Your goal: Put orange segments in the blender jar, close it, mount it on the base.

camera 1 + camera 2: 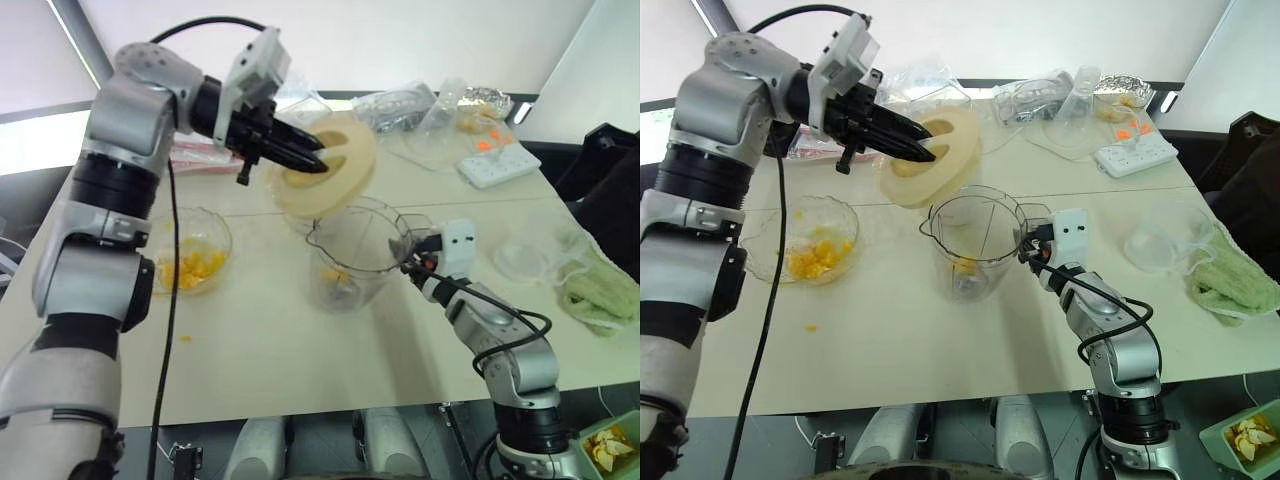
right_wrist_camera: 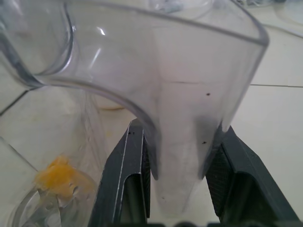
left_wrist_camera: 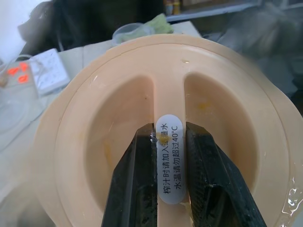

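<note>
White oval sticker [image 3: 169, 163] on the central grip ridge of the cream lid [image 3: 94, 142]: two lines of black Chinese print, "榨汁时请加入…水" (partly hidden) and "水温请勿超过40°C". No other legible text.

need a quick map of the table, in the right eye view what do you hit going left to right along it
glass bowl with orange segments → blender jar → right claw on the jar's handle → clear plastic container → green cloth
</note>
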